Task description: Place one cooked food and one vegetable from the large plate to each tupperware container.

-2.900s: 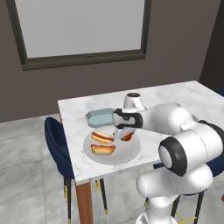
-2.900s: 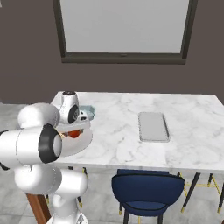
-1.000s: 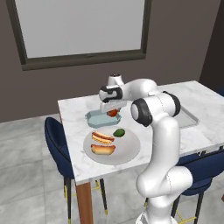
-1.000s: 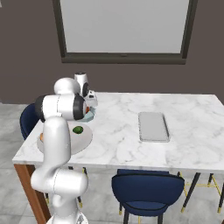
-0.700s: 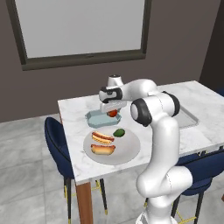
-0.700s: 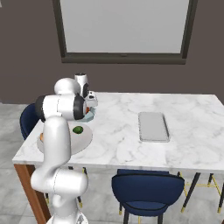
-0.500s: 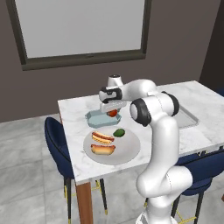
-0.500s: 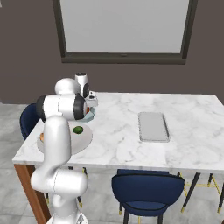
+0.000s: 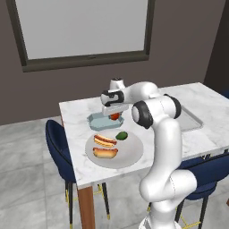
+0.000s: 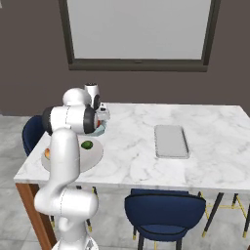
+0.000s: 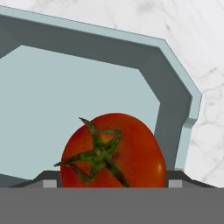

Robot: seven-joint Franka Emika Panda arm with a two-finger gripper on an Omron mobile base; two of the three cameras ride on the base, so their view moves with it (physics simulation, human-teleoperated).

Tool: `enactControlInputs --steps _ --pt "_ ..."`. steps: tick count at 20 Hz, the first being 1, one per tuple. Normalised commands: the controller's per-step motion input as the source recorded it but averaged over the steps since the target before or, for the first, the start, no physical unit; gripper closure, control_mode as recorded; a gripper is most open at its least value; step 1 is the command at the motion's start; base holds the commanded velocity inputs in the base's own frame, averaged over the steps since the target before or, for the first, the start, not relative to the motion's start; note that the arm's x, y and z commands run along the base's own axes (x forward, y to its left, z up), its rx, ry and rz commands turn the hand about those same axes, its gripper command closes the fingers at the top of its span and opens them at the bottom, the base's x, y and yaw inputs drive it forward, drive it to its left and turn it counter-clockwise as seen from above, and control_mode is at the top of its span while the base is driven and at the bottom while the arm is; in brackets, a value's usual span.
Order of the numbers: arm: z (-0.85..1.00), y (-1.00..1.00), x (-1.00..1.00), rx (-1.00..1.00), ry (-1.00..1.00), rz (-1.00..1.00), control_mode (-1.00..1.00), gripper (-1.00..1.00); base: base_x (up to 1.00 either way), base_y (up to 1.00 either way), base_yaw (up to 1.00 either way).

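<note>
the tomato (image 11: 113, 151) is round, smooth and a bit soft, so it could slip or squash; best held by its fat sides. the gripper (image 9: 114, 116) is closed on it, just over the blue-green tub (image 11: 78, 83). the plate (image 9: 132, 154) sits near, with two hot dogs (image 9: 105, 146).

tomato (image 11: 113, 151): 1, between the claw's tips
hot dogs (image 9: 104, 141): 2, on the plate beside the blue-green tub
green vegetable (image 9: 121, 135): 1, near the claw
large plate (image 9: 132, 154): 1
blue-green tub (image 9: 95, 120): 1, under the claw
grey tub (image 10: 171, 141): 1, well apart
</note>
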Motion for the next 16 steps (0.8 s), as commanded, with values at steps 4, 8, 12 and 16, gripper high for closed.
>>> enactControlInputs --steps 4,8,12,16 --pt "-0.01 0.02 0.00 0.00 0.00 0.00 -1.00 1.00 0.00 0.00 0.00" --pt "0.00 0.06 0.00 0.00 0.00 0.00 -1.00 -1.00 0.00 0.00 0.00" --pt "0.00 0.00 0.00 0.00 0.00 0.00 -1.00 -1.00 0.00 0.00 0.00" --pt "0.00 0.00 0.00 0.00 0.00 0.00 -1.00 -1.00 0.00 0.00 0.00"
